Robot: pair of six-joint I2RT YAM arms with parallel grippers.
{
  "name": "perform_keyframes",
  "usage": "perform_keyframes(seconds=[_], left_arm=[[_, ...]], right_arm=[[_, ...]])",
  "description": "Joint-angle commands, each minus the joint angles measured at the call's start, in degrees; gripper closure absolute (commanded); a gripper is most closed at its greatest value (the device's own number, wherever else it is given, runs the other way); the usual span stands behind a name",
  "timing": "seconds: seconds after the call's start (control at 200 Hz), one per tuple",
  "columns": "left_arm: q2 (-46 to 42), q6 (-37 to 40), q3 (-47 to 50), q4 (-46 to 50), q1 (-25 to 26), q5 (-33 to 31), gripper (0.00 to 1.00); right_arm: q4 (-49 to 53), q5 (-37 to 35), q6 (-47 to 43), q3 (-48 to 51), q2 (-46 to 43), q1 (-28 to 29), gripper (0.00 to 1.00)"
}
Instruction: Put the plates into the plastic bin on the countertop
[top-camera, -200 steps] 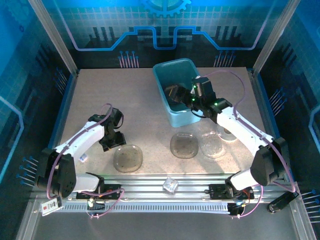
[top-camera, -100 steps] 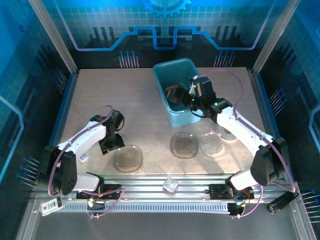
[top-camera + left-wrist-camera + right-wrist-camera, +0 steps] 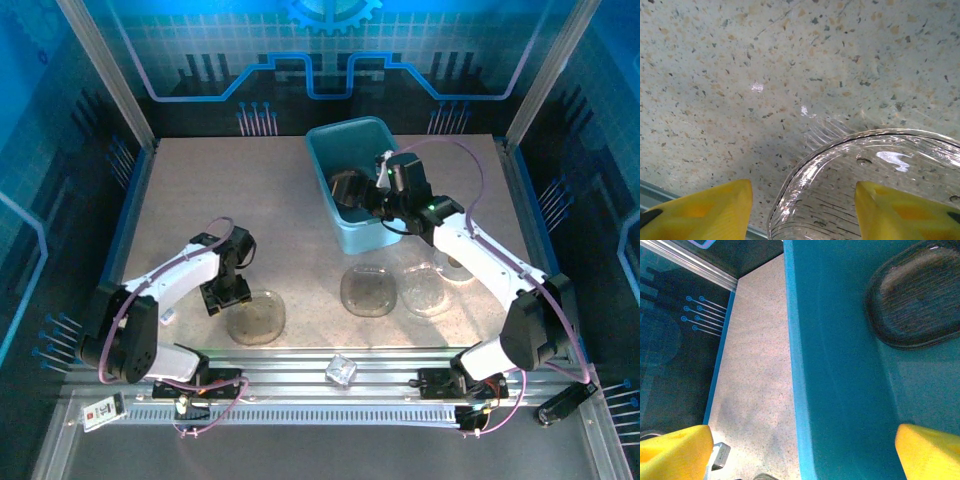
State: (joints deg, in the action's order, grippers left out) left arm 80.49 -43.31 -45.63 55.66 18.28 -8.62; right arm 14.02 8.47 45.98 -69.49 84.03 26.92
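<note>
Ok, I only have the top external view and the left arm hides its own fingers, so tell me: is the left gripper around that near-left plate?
Observer: The left gripper is open; the near-left plate has its corner between the jaws, not clamped.
Operator: And the right one, holding anything?
Observer: No. The right gripper is open and empty, one jaw over the countertop, one over the inside of the plastic bin, where a dark plate lies.

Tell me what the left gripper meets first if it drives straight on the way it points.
Probably the rim of the clear plate, lying between the left gripper's open jaws; beyond that, the countertop. Depth is unclear.
</note>
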Motion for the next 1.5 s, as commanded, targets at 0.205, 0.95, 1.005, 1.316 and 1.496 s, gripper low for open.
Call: perform_keyframes(seconds=[0.205, 0.95, 1.005, 1.316, 1.496], left_arm=[[3.67, -1.07, 1.08, 0.83, 2.33, -0.89, 0.46], [2.59, -1.6, 5.64, -6.7, 2.41, 4.04, 0.54], [2.23, -1.79, 5.64, -7.21, 2.42, 4.49, 0.58], [1.52, -3.85, 6.05, -9.34, 2.55, 7.19, 0.65], [0.24, -4.59, 6.25, -9.77, 2.63, 7.3, 0.67]], right_arm=[[-2.33, 2.08, -0.88, 0.32, 0.01, -2.35, 0.05], [-1.58, 1.57, -0.59, 0.41, -0.79, -2.62, 0.05], [-1.55, 1.51, -0.58, 0.41, -0.79, -2.62, 0.05], [-1.73, 1.67, -0.39, 0.42, -0.37, -2.58, 0.05], [-1.81, 1.95, -0.17, 0.06, 0.18, -2.61, 0.05]])
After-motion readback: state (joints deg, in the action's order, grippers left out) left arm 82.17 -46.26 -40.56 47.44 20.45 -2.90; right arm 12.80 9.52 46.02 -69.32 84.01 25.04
